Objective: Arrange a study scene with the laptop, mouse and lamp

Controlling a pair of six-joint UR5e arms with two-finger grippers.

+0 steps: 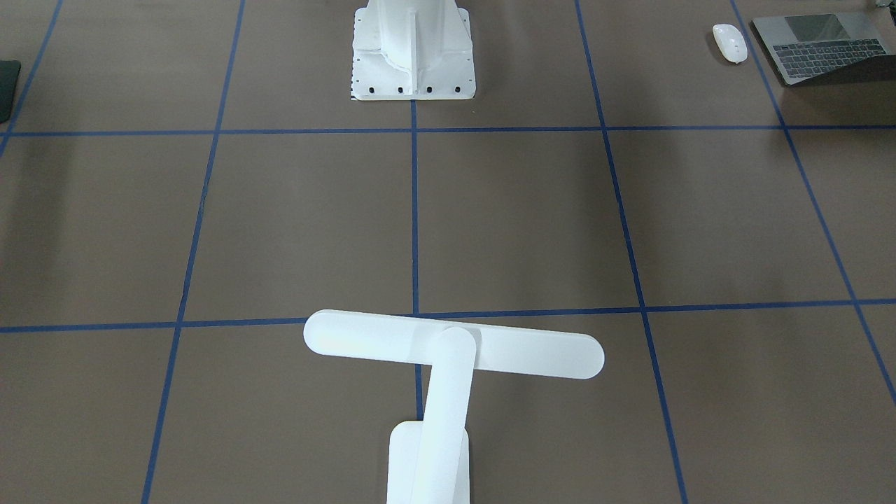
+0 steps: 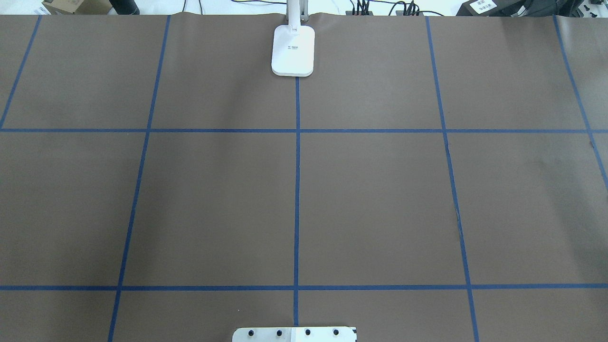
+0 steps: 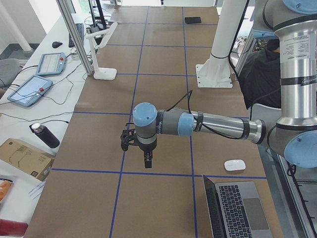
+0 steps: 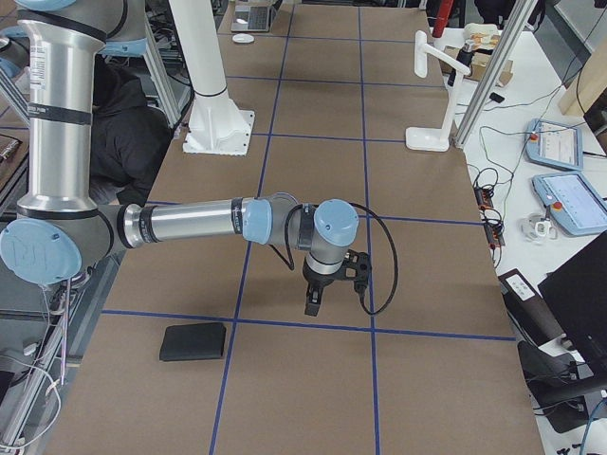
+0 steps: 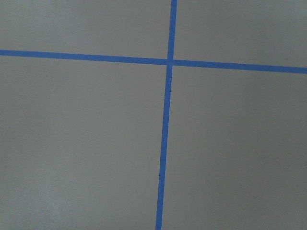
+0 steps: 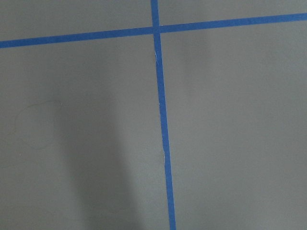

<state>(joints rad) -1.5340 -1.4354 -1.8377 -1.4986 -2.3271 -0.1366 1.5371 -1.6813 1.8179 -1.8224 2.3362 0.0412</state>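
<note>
Lamp point(image 1: 453, 344) stands mid-far edge of the table point(image 2: 380, 199), its bar head lying crosswise. The laptop point(image 1: 819, 49), cropped by the frame, and mouse point(image 1: 729, 43) sit at my left. I cannot tell whether my left gripper point(image 3: 147, 162) or right gripper point(image 4: 312, 304) is parted.

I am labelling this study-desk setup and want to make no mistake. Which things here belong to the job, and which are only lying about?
For the job:
- laptop
- mouse
- lamp

Only lying about:
- black mat
- white pedestal
- bottle
- cardboard box
</note>
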